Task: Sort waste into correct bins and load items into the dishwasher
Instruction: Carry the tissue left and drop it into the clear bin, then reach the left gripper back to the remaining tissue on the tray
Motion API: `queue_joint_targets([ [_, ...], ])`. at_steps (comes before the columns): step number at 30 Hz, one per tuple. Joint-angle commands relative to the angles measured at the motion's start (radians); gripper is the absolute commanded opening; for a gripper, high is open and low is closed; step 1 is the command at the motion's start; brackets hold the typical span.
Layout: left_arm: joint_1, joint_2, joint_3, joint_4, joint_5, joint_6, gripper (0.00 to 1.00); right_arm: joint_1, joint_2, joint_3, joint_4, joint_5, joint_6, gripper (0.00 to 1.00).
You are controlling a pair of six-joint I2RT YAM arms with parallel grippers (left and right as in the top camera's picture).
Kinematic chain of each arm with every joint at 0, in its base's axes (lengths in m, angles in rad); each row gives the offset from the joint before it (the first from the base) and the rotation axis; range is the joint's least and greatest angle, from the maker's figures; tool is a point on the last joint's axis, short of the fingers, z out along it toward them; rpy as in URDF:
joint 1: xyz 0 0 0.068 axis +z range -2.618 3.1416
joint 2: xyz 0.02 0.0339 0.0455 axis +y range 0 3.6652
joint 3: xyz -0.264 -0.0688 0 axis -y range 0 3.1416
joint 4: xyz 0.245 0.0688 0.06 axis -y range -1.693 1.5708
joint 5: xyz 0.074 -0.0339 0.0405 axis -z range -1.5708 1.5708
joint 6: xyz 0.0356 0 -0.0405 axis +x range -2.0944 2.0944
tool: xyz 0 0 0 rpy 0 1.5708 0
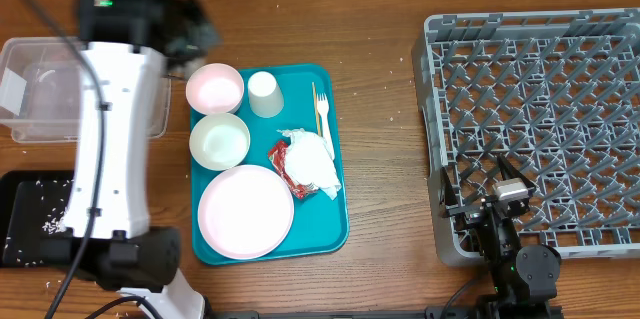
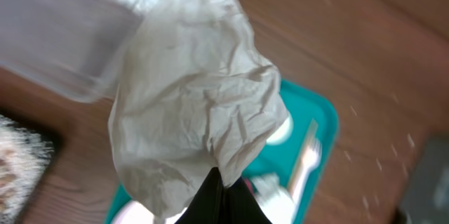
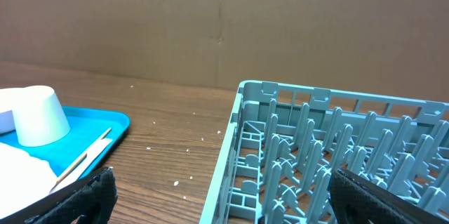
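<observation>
My left gripper [image 2: 218, 182] is shut on a crumpled white napkin [image 2: 196, 104] and holds it in the air between the clear tub [image 2: 56, 34] and the teal tray [image 2: 319, 115]. In the overhead view the left gripper [image 1: 190, 34] is a dark blur by the clear tub [image 1: 35, 89]; the black tray [image 1: 25, 214] holds pale scraps. The teal tray [image 1: 335, 199] carries two bowls [image 1: 215, 87] [image 1: 220, 141], a plate [image 1: 245, 211], a cup [image 1: 264, 94], a fork [image 1: 322, 114], a napkin [image 1: 315, 164] and a red wrapper [image 1: 282, 164]. My right gripper [image 3: 224, 196] is open and empty at the grey rack's [image 1: 540, 109] front-left corner.
Small pale crumbs lie scattered on the wooden table [image 1: 385, 109] between the teal tray and the rack. A brown cardboard wall [image 3: 224, 20] stands behind the table. My left arm [image 1: 115, 149] lies across the table's left side, over the gap between the bins and the teal tray.
</observation>
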Motion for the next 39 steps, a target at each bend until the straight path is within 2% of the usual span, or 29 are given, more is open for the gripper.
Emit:
queue_joint_targets([
  [1, 0.151, 0.032, -0.003, 0.058, -0.068, 0.015, 0.04, -0.006, -0.008, -0.01, 0.005, 0.006, 0.007, 1.0],
  [5, 0.307, 0.101, -0.003, 0.132, -0.055, 0.015, 0.05, -0.006, -0.008, -0.01, 0.005, 0.006, 0.007, 1.0],
  [8, 0.377, 0.157, -0.003, 0.128, 0.015, 0.016, 0.14, -0.006, -0.008, -0.01, 0.005, 0.006, 0.007, 1.0],
  [9, 0.394, 0.178, -0.003, 0.123, 0.04, 0.016, 0.27, -0.006, -0.008, -0.01, 0.005, 0.006, 0.007, 1.0],
  [10, 0.41, 0.199, -0.003, 0.117, 0.059, 0.015, 0.82, -0.006, -0.008, -0.01, 0.005, 0.006, 0.007, 1.0],
  [11, 0.417, 0.209, -0.003, 0.116, 0.068, 0.016, 1.0, -0.006, -0.008, -0.01, 0.005, 0.006, 0.007, 1.0],
  [15, 0.432, 0.21, 0.002, 0.07, 0.069, 0.024, 1.0, -0.006, -0.008, -0.01, 0.005, 0.006, 0.007, 1.0],
  [19, 0.418, 0.121, 0.035, 0.06, 0.11, 0.034, 1.0, -0.006, -0.008, -0.01, 0.005, 0.006, 0.007, 1.0],
  [22, 0.378, 0.014, 0.04, 0.084, 0.296, 0.133, 0.96, -0.006, -0.008, -0.01, 0.005, 0.006, 0.007, 1.0],
  [24, 0.307, -0.044, 0.039, 0.036, 0.403, 0.221, 0.97, -0.006, -0.008, -0.01, 0.005, 0.006, 0.007, 1.0],
  [27, 0.14, -0.062, 0.033, -0.111, 0.36, 0.23, 1.0, -0.006, -0.008, -0.01, 0.005, 0.006, 0.007, 1.0],
  [32, -0.154, -0.015, -0.084, -0.171, 0.245, 0.198, 1.0, -0.006, -0.008, -0.01, 0.005, 0.006, 0.007, 1.0],
  [35, -0.3, 0.015, -0.238, -0.117, 0.163, 0.084, 1.0, -0.006, -0.008, -0.01, 0.005, 0.006, 0.007, 1.0],
  [39, -0.374, 0.03, -0.393, 0.039, 0.131, 0.087, 1.0, -0.006, -0.008, -0.01, 0.005, 0.006, 0.007, 1.0],
])
